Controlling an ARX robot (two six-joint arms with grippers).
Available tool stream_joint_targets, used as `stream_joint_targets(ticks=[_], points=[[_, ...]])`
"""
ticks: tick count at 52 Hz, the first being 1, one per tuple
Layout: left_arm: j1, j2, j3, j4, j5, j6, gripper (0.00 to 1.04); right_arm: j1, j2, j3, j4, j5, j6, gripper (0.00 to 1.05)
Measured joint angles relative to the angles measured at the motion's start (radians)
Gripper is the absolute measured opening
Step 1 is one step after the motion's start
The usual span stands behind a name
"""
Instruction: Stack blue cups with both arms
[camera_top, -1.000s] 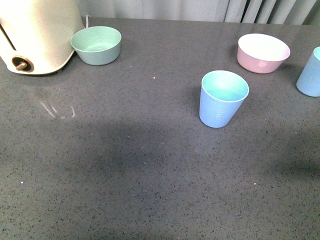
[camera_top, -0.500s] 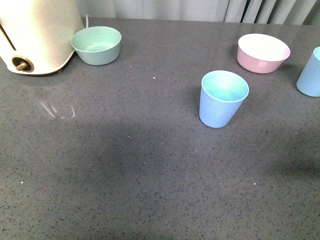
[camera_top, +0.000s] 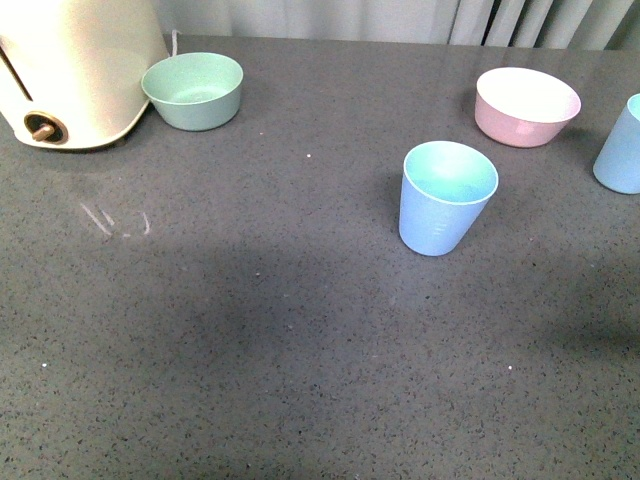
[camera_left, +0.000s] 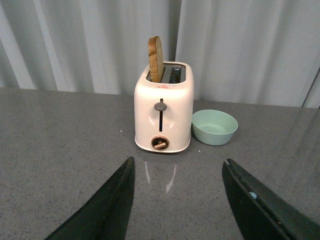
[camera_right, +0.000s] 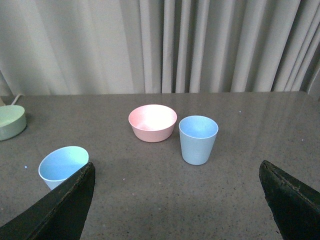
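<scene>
Left gripper (camera_left: 178, 161): spread wide, nothing between the fingers, over the grey table (camera_top: 300, 350), facing the cream toaster (camera_left: 163, 117) and the mint-green bowl (camera_left: 215, 127) just beside it. Right gripper (camera_right: 176, 169): also spread wide, holding nothing. First blue cup (camera_top: 447, 198): upright on the table, near the middle, apart from everything else. Second blue cup (camera_top: 620, 148): upright at the right edge of the front view, near the pink bowl (camera_top: 527, 105), not touching it. Not stacked yet.
</scene>
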Motion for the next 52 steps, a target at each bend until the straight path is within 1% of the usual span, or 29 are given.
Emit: stream_joint_targets(ticks=[5,6,10,12,15,21,22,24,25,27,30,31,34,36,39,42,46,49,52], points=[[0.000,0.000,0.000,0.000,0.000,0.000,0.72,0.000,0.000,0.000,0.000,0.000,0.000,0.96],[0.000,0.000,0.000,0.000,0.000,0.000,0.74,0.000,0.000,0.000,0.000,0.000,0.000,0.96],[0.000,0.000,0.000,0.000,0.000,0.000,0.91,0.000,0.000,0.000,0.000,0.000,0.000,0.96],[0.000,0.000,0.000,0.000,0.000,0.001,0.98,0.000,0.000,0.000,0.000,0.000,0.000,0.96],[0.000,0.000,0.000,0.000,0.000,0.002,0.95,0.000,0.000,0.000,0.000,0.000,0.000,0.96],[0.000,0.000,0.000,0.000,0.000,0.002,0.96,0.000,0.005,0.003,-0.007,-0.001,0.000,0.96],[0.000,0.000,0.000,0.000,0.000,0.002,0.96,-0.002,0.014,0.007,-0.023,-0.006,0.000,0.96],[0.000,0.000,0.000,0.000,0.000,0.002,0.96,-0.021,0.072,0.050,-0.140,-0.044,-0.005,0.96],[0.000,0.000,0.000,0.000,0.000,0.002,0.96,-0.029,0.093,0.062,-0.166,-0.053,-0.010,0.96],[0.000,0.000,0.000,0.000,0.000,0.002,0.96,-0.075,0.197,0.105,-0.226,-0.094,-0.032,0.96],[0.000,0.000,0.000,0.000,0.000,0.002,0.96,-0.170,0.365,0.148,-0.176,-0.169,-0.081,0.96],[0.000,0.000,0.000,0.000,0.000,0.002,0.96,-0.212,0.435,0.169,-0.134,-0.203,-0.111,0.96],[0.000,0.000,0.000,0.000,0.000,0.002,0.96,-0.298,0.597,0.229,-0.029,-0.264,-0.197,0.96],[0.000,0.000,0.000,0.000,0.000,0.002,0.96,-0.347,0.721,0.276,0.030,-0.291,-0.257,0.96],[0.000,0.000,0.000,0.000,0.000,0.002,0.96,-0.390,0.895,0.349,0.098,-0.325,-0.356,0.96],[0.000,0.000,0.000,0.000,0.000,0.002,0.96,-0.406,1.072,0.425,0.136,-0.348,-0.442,0.96],[0.000,0.000,0.000,0.000,0.000,0.002,0.96,-0.400,1.271,0.527,0.138,-0.375,-0.557,0.96],[0.000,0.000,0.000,0.000,0.000,0.002,0.96,-0.383,1.420,0.620,0.127,-0.369,-0.647,0.96],[0.000,0.000,0.000,0.000,0.000,0.002,0.96,-0.362,1.509,0.685,0.124,-0.358,-0.705,0.96]])
